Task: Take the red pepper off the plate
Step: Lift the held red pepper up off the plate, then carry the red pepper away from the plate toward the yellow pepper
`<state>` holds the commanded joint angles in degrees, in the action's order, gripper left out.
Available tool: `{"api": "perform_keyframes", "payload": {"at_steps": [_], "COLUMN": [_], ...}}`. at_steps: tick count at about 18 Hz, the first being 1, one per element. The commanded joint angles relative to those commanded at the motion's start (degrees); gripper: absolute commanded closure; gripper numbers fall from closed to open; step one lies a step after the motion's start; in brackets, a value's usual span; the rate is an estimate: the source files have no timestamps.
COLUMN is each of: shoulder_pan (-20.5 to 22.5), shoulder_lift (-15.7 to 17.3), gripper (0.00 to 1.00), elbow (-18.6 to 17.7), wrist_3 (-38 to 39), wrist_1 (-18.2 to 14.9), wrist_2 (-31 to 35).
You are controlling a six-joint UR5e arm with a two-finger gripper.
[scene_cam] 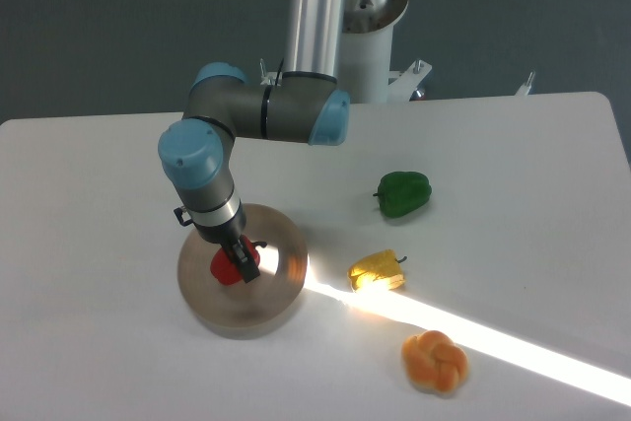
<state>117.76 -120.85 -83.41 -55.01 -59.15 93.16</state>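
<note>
Jaws: dark fingers pinching the red pepper (229, 267), one finger crossing its right side.
Gripper (241, 263): pointing down over the plate (271, 313), placed for a lift straight up.
Red pepper: at the plate's centre; whether it rests on the plate or hangs just above it I cannot tell.
Green pepper (403, 193): well right of the plate.
Yellow pepper (378, 271): just right of the plate.
Orange bun-like toy (435, 362): in front of the yellow pepper.
Next: raise it clear, probably.

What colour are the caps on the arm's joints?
Light blue caps, on grey joints; the fixed camera, the only view, shows them.

End effector (241, 263) down, fingers closed around something red.
</note>
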Motion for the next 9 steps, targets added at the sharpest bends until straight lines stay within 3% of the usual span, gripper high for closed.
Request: {"api": "perform_keyframes", "payload": {"at_steps": [3, 9], "shoulder_pan": [3.25, 11.95], "shoulder_lift": [0.53, 0.88], "gripper": [0.36, 0.36], "elbow": [2.02, 3.69], "wrist_3": [-5.53, -19.68], "wrist_1": [-2.46, -2.73], "wrist_2": [0.00, -0.61]}}
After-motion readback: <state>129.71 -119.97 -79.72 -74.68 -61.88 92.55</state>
